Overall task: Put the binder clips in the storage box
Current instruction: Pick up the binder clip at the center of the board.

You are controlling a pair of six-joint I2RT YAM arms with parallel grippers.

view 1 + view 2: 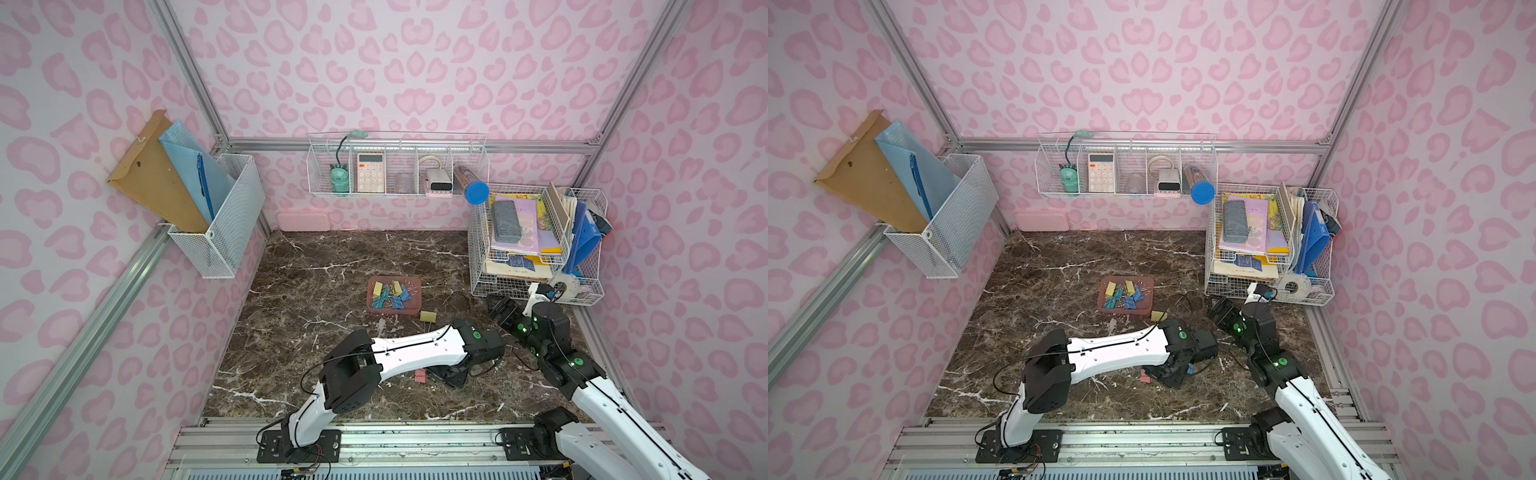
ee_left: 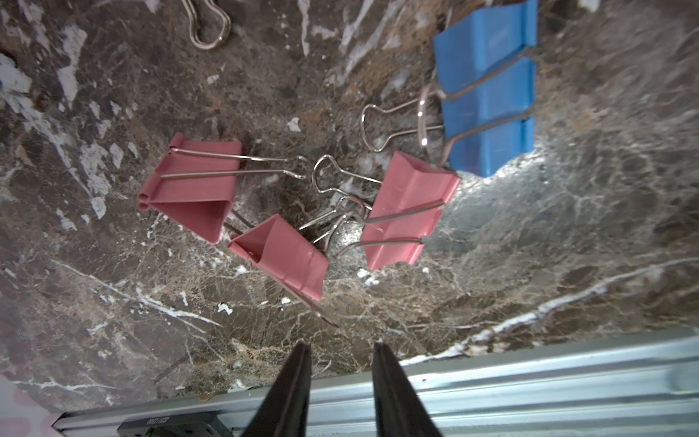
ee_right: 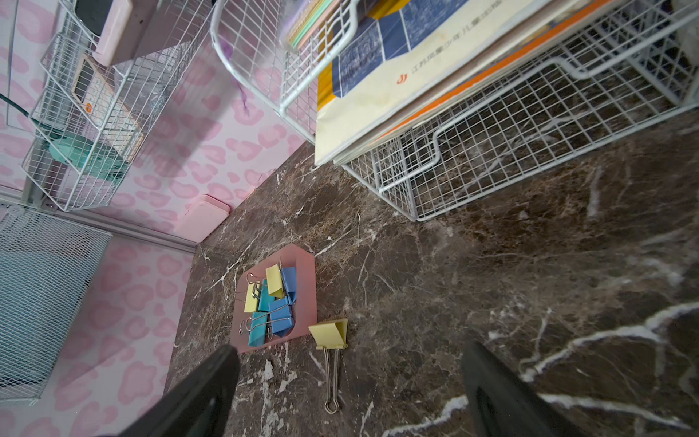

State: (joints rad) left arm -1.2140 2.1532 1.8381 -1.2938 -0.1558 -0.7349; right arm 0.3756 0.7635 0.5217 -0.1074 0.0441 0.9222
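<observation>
Left gripper [image 2: 340, 359] is hovering low over the dark brown, white-veined marble tabletop [image 2: 113, 302], its black fingers [image 2: 291, 386] standing narrowly apart and gripping nothing. Pink spotted walls [image 1: 415, 62] hung with white wire baskets [image 1: 397, 166] are closing in the table. Just ahead of the fingertips, three pink folding binder clips [image 2: 287, 257] are lying close together, a blue clip [image 2: 488, 94] beside them. Farther toward the back wall, the shallow dusty-pink plastic storage box [image 1: 392, 312] is holding yellow, blue and teal clips [image 3: 280, 314]. The right gripper [image 3: 351, 346] is hanging wide and empty well to the right of a yellow clip [image 3: 331, 333] just beside that box.
</observation>
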